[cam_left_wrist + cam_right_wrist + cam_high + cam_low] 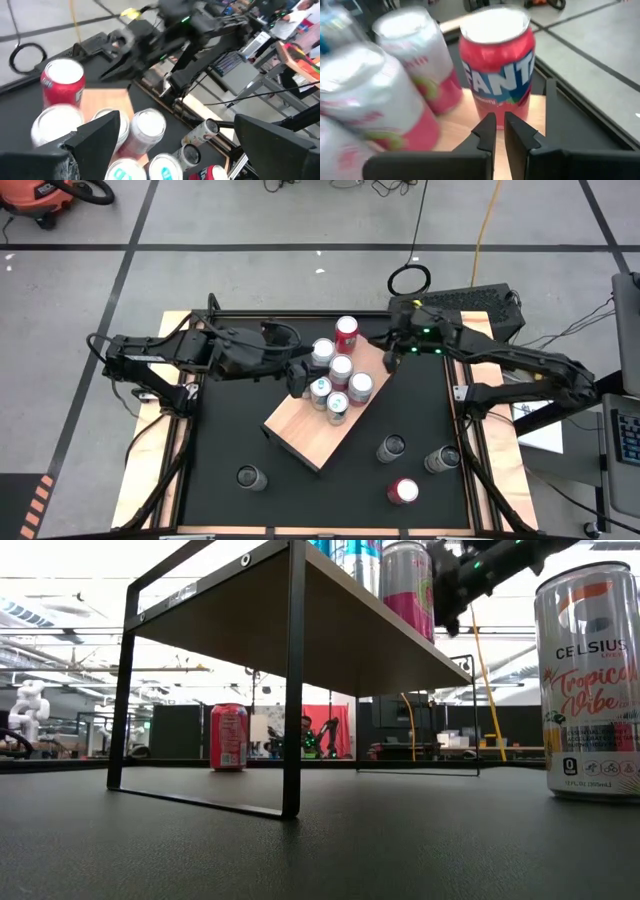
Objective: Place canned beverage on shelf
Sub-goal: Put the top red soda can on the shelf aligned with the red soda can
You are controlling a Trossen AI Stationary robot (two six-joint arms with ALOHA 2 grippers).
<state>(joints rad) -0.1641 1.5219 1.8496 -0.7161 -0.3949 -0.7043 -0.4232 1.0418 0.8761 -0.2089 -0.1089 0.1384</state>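
The shelf [318, 425] stands at an angle near the middle of the bench [225, 430]. Six cans [338, 370] stand clustered on its far end, the Fanta can [346, 332] at the far corner. Five more cans stand on the bench: one [250, 477] toward the near left, a red one beyond the shelf and three [412, 465] to the right of the shelf.

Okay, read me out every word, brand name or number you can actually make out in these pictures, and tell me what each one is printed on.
"CELSIUS" on the tall white can standing on the black tabletop, low view.
"Tropical Vibe" in script on that same can.
"FANTA", partly cut off, on the red can on the shelf.
The fine print low on the white can is too small to read.
The pink-and-white cans carry blurred lettering, unreadable.
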